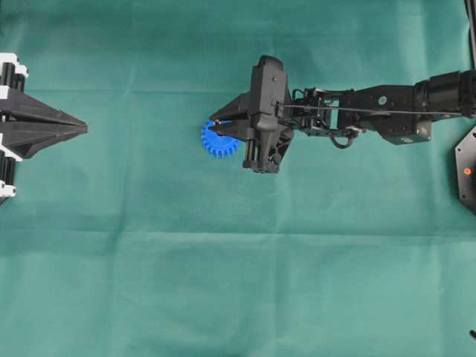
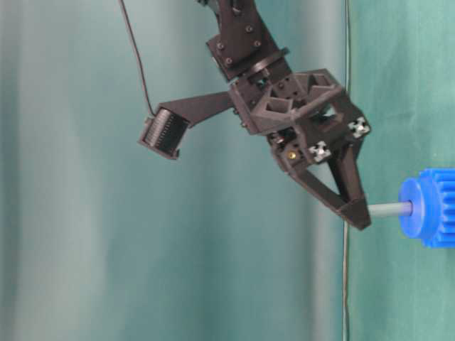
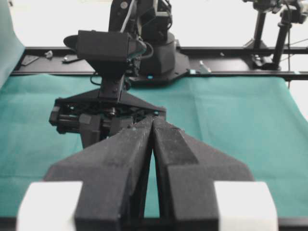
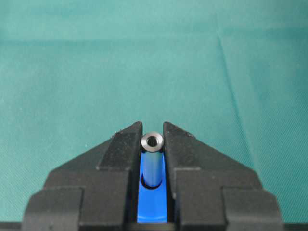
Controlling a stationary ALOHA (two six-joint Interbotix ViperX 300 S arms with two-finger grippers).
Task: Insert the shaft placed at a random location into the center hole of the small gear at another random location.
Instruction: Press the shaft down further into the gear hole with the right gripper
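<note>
The small gear (image 1: pixel 217 143), bright blue and toothed, lies flat on the green cloth just left of the middle. My right gripper (image 1: pixel 216 125) hangs over it, shut on the shaft (image 4: pixel 152 161), a short silver-grey pin standing upright between the fingertips (image 4: pixel 126 144). The pin's lower end sits in the center hole (image 4: pixel 152 184) of the blue hub. From table level the shaft (image 2: pixel 388 209) bridges the fingertips and the gear's hub (image 2: pixel 415 207). My left gripper (image 1: pixel 83 129) rests shut and empty at the far left edge, well apart from the gear.
Green cloth (image 1: pixel 238 282) covers the whole table. A black mount with an orange dot (image 1: pixel 467 171) sits at the right edge. The right arm's base and a black rail (image 3: pixel 226 74) run along the far side in the left wrist view.
</note>
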